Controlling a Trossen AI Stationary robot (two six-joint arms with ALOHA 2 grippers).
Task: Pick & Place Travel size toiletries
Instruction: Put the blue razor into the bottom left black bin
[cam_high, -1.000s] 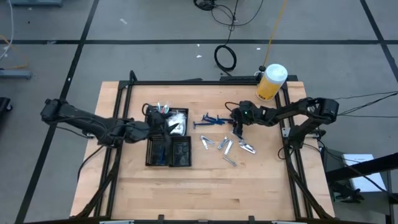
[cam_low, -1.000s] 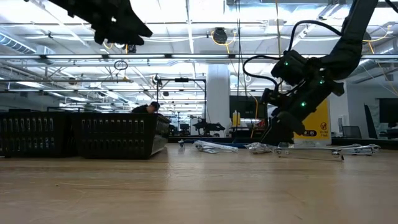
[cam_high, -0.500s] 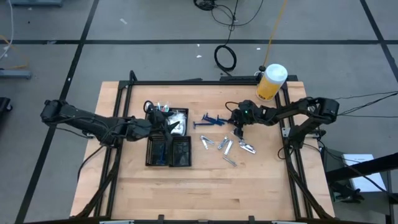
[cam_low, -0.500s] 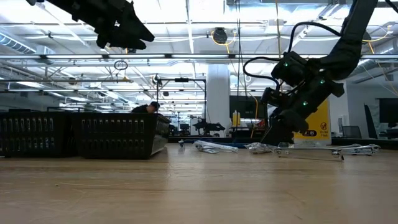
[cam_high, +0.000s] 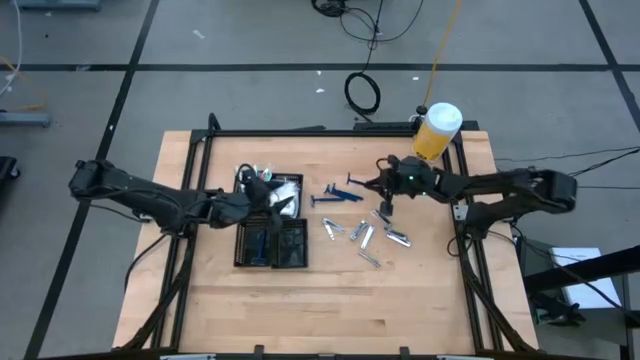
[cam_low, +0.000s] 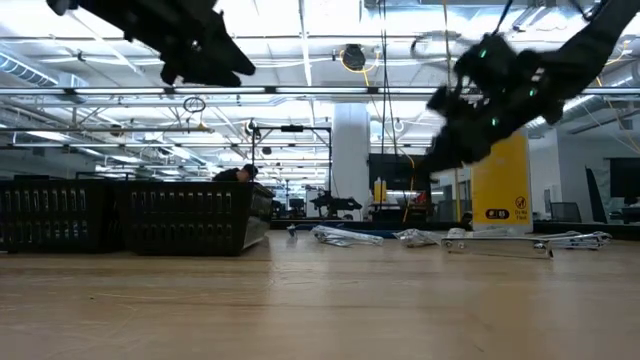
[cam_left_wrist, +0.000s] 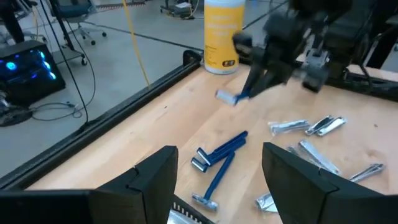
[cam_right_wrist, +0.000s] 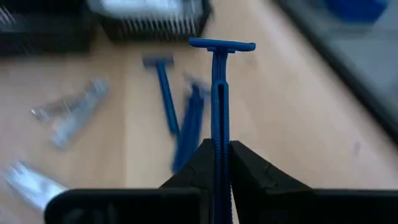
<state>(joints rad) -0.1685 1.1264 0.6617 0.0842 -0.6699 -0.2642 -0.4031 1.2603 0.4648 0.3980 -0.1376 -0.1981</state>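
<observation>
Wooden table, blue razor in right tool

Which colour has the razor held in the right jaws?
Blue; the razor shows best in the right wrist view.

Place: robotics lab in a large industrial hall.
Work surface: wooden table framed by black metal rails, 2 dark arms mounted at its sides.
Floor around table: grey concrete with dark lines, coiled black cable just beyond the far edge.
Beyond table, low view: long ceiling light rows, exposed beams, white pillar, a person among distant workstations.
Left wrist view: blue-lit computer case, office chairs.
</observation>
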